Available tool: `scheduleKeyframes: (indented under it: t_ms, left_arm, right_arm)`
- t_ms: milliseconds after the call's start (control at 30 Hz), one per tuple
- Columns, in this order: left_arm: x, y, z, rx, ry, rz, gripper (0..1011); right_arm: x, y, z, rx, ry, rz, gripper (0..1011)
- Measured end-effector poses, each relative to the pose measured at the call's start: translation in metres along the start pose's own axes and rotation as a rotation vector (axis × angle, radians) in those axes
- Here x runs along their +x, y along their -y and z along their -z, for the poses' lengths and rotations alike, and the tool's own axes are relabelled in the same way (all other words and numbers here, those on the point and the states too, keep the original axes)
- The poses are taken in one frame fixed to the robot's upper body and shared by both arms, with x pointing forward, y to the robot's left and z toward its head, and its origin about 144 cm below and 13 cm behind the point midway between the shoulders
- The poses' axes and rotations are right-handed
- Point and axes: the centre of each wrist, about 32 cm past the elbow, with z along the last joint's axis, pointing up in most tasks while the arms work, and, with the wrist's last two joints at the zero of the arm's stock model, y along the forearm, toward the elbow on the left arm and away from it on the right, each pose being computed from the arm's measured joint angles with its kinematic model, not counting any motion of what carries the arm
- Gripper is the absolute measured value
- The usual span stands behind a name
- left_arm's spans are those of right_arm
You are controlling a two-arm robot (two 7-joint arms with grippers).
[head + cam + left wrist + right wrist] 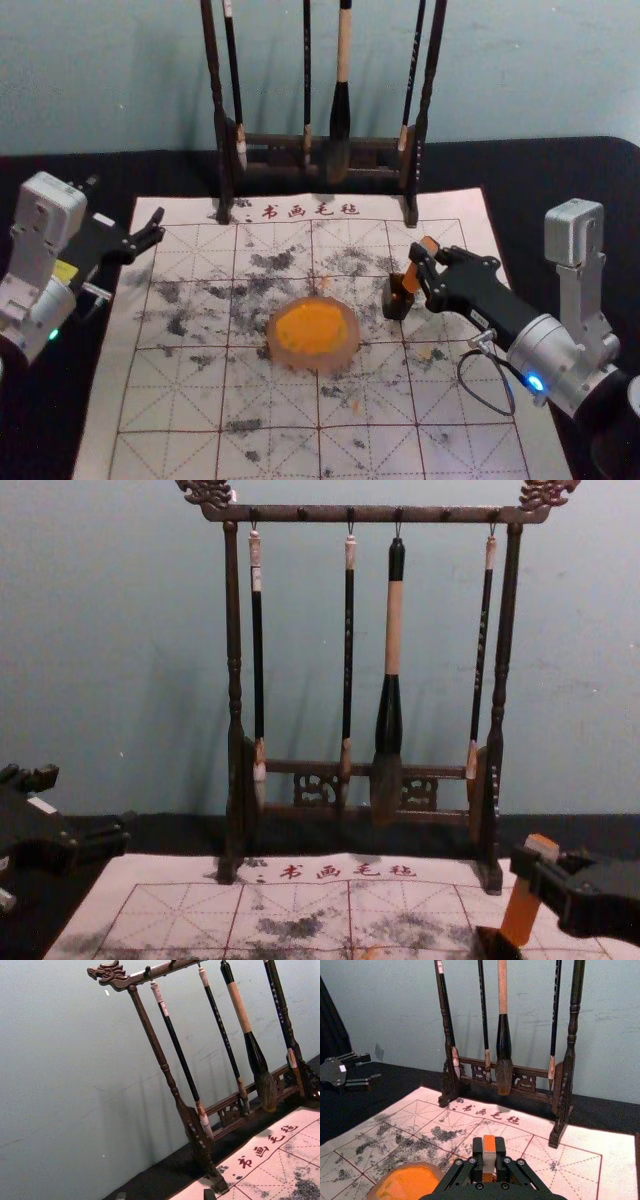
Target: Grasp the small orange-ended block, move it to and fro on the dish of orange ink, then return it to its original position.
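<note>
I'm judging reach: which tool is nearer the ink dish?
Right: the right tool is slightly beyond the dish, on its right; the left tool is farther off, to its left.

Dim light casts soft, faint shadows on the wall (100,630).

The slim, orange-ended block (521,910) is held clamped near its upper end, orange along its visible length, its top tilted to the right. Its lower end is positioned at the mouth of the small dark holder (397,304). The round, pale-rimmed dish (348,352), coated with orange ink (310,328), is seated flat, left of the holder.
</note>
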Motion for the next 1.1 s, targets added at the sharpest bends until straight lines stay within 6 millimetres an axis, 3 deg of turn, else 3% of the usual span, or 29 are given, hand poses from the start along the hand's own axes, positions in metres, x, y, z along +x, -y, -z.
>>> scheduleKeyframes:
  t_ms: [1100]
  left_arm:
    - [0.0,0.0,0.0,0.0,0.0,0.0,1001]
  right_arm:
    - [-0.005,-0.007,0.012,-0.044,-0.002,0.007,135]
